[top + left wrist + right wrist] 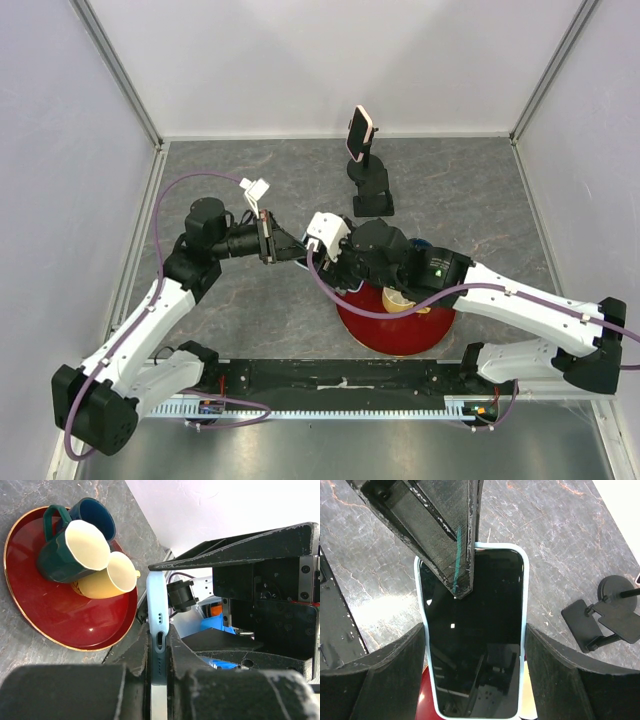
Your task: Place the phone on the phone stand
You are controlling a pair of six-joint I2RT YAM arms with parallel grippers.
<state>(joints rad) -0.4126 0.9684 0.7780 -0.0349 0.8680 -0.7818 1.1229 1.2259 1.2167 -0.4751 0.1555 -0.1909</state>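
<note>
Phone update from my remote desk: the light blue-cased phone (157,605) is up off the grey marbled tabletop (450,190), mid-table and well apart from the black phone stand (371,188) at the back. My left gripper (159,652) pinches it front-to-back at the charging-port end. My right gripper (475,630) is clamped across its two long edges. A round red plate (45,615) holding mugs sits nearby.
</note>
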